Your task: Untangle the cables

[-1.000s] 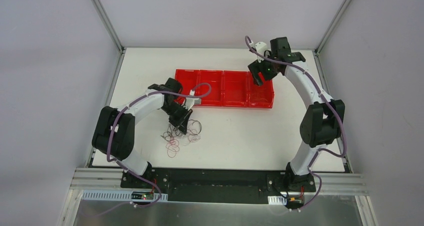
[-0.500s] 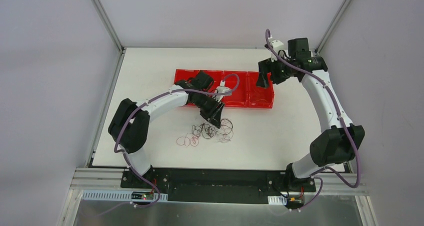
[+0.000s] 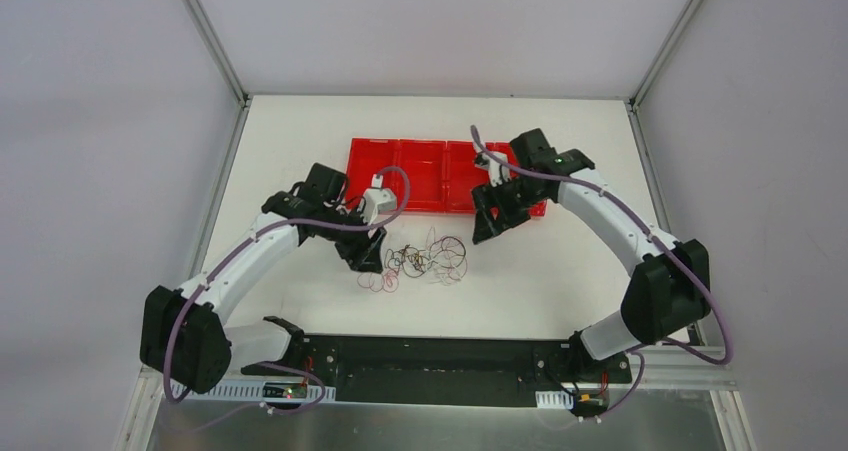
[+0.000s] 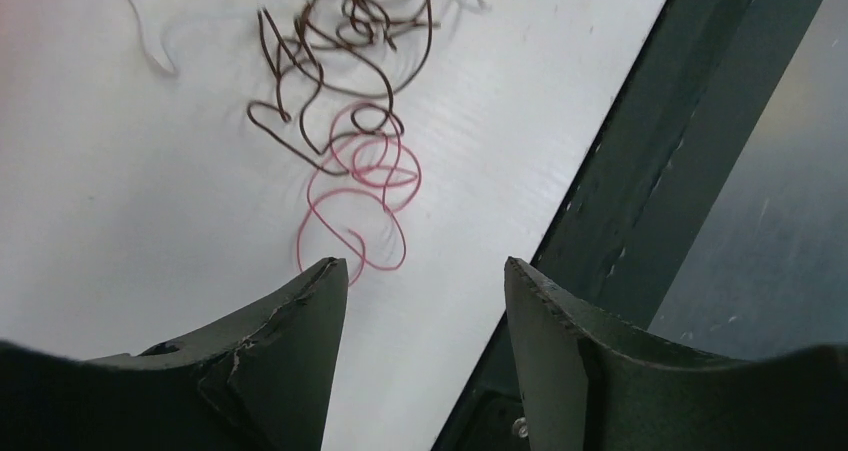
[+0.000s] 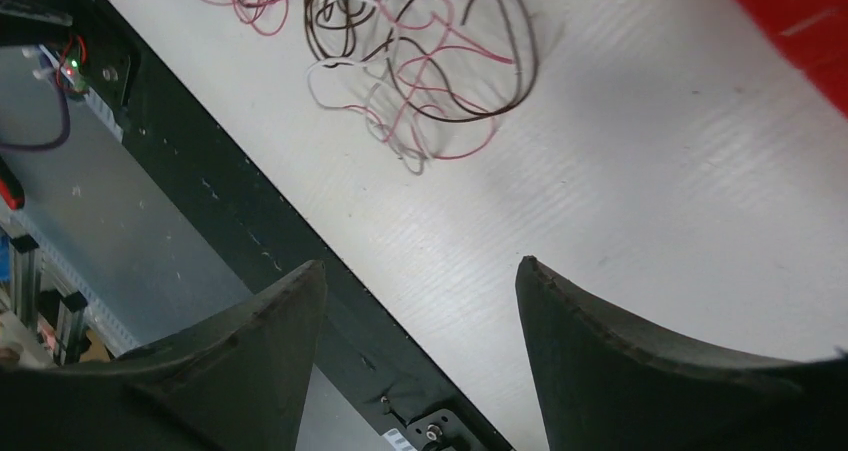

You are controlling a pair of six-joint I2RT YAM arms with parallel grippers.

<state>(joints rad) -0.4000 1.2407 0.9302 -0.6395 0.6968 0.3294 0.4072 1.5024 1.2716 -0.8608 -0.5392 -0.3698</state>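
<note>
The cables [image 3: 425, 259] lie as a loose tangle of thin red, black and white loops on the white table, just in front of the red tray. My left gripper [image 3: 370, 261] hovers at the tangle's left edge, open and empty. In the left wrist view its fingertips frame bare table [image 4: 425, 271], with red loops [image 4: 360, 191] and dark wires [image 4: 340, 51] just beyond. My right gripper [image 3: 483, 233] hangs open and empty to the right of the tangle. In the right wrist view the cables [image 5: 430, 61] lie well ahead of the open gripper [image 5: 420, 268].
A red tray [image 3: 445, 211] with several compartments stands behind the tangle; its corner shows in the right wrist view [image 5: 800, 21]. The table's black front rail [image 4: 640, 171] [image 5: 200, 181] runs in front of the cables.
The left gripper dragged the tangle rightward, then opened, let it go and drew back left. The right arm swung from over the tray down to the tangle's right side.
</note>
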